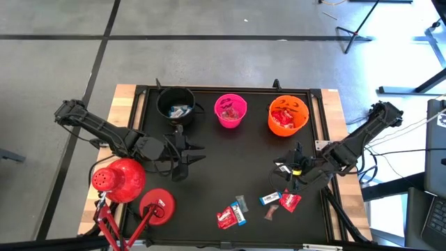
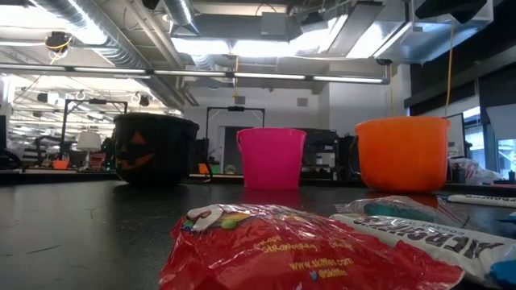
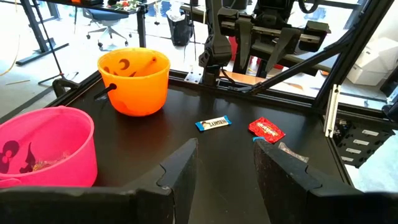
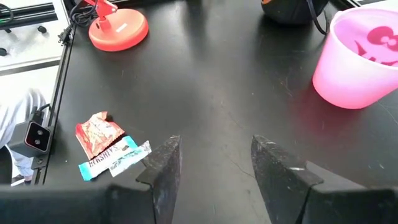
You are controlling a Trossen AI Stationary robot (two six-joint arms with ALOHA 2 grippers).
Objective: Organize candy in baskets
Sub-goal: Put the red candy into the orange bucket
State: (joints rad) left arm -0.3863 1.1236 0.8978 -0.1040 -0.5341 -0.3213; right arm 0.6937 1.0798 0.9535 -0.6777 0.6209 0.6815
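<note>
Three baskets stand in a row at the table's far side: a black one (image 1: pixel 175 104), a pink one (image 1: pixel 231 110) and an orange one (image 1: pixel 288 116), each with candy inside. Loose candy lies near the front edge: a red and blue-white pair (image 1: pixel 231 216), a grey piece (image 1: pixel 242 203), a blue one (image 1: pixel 270 199) and a red one (image 1: pixel 289 201). My left gripper (image 1: pixel 196 154) hovers open near the black basket, nothing between its fingers (image 3: pixel 180 171). My right gripper (image 1: pixel 282 169) hovers open above the table near the blue candy, also with nothing in it (image 4: pixel 214 165).
A red dome lamp with red arms stands at the front left, its round base (image 4: pixel 118 28) resting on the black mat. A raised black frame (image 1: pixel 230 88) runs around the mat. Bare mat lies between the two grippers, in front of the pink basket.
</note>
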